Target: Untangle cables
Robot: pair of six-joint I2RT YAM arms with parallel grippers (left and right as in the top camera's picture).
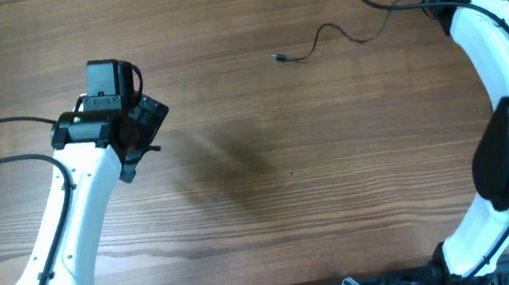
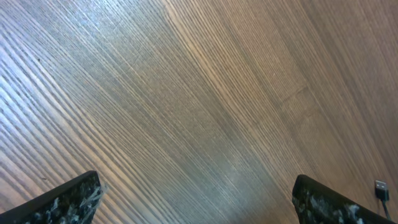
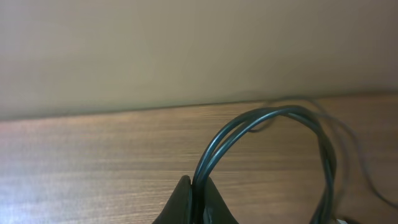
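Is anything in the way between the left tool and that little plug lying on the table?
No, nothing visible is in the way. Only bare wooden table lies between the open left tool and the plug. The right tool pinches the cables far off near the table's back edge.

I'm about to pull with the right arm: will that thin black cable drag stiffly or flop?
Likely floppy: the cable lies in loose waves on the table and bends into a loop at the right gripper. Probably light, so its plug end should trail and may whip sideways.
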